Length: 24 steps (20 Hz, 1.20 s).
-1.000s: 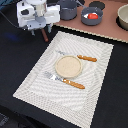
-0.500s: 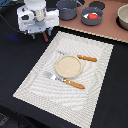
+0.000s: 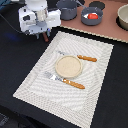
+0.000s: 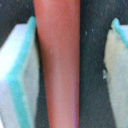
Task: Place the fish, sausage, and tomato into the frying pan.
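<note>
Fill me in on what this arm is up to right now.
The arm's claw is at the far corner of the striped placemat, on the exterior view's left. In the wrist view the sausage stands between its two fingers, which look not yet closed on it. The frying pan already has the tomato in it. A beige plate with a knife and fork sits on the mat. The fish is not visible.
</note>
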### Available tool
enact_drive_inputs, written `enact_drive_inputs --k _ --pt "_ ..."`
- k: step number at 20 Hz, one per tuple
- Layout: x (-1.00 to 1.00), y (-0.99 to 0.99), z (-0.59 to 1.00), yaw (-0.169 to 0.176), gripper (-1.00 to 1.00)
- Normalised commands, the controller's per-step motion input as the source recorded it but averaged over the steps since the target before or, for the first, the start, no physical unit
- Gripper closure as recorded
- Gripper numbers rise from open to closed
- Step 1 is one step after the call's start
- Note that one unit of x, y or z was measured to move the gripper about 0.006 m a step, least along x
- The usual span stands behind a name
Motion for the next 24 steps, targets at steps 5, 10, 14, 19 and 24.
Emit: enact_drive_inputs --k 5,10,14,19,24 --pt "0.02 0.01 0.09 0.0 1.0" --pt "0.2 -0.26 0.97 0.014 1.0" --pt "0.91 -0.05 1.0 0.004 1.0" --pt "1.0 0.15 1.0 0.0 1.0" --pt "1.0 0.38 1.0 0.0 1.0"
